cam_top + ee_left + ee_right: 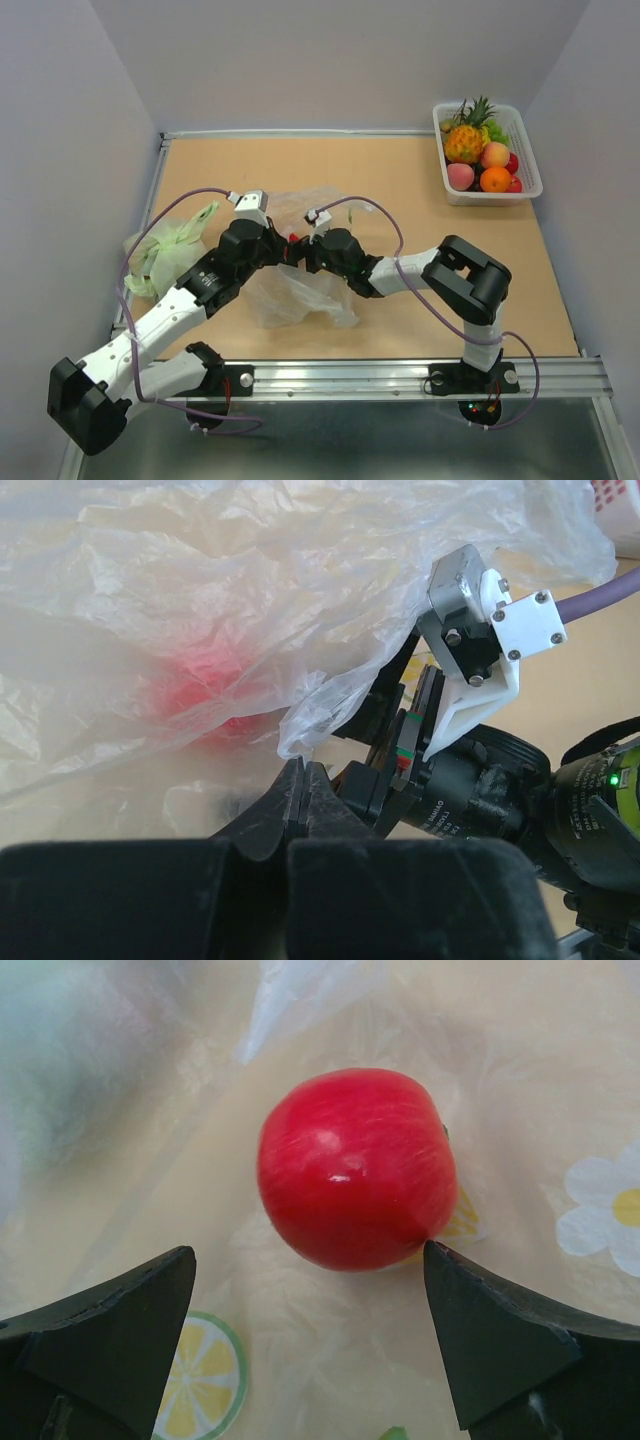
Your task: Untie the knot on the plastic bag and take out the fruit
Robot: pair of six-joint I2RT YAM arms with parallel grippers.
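Note:
The transparent plastic bag (290, 292) lies crumpled at the table's middle, and fills the left wrist view (250, 600). My left gripper (283, 249) (303, 772) is shut on a pinched edge of the bag's film. My right gripper (304, 252) (310, 1260) is open inside the bag, its fingertips (150, 1290) flanking a small red round fruit (355, 1168) without touching it. That fruit shows as a red spot between the grippers (293, 239) and as a red blur through the film (210, 685). No knot is visible.
A white basket (490, 198) at the back right holds a pineapple (463, 142), peaches (495, 154), an orange (494, 180) and other fruit. A pale green bag (170, 245) lies at the left beside the left arm. Printed lemon and flower shapes show under the film.

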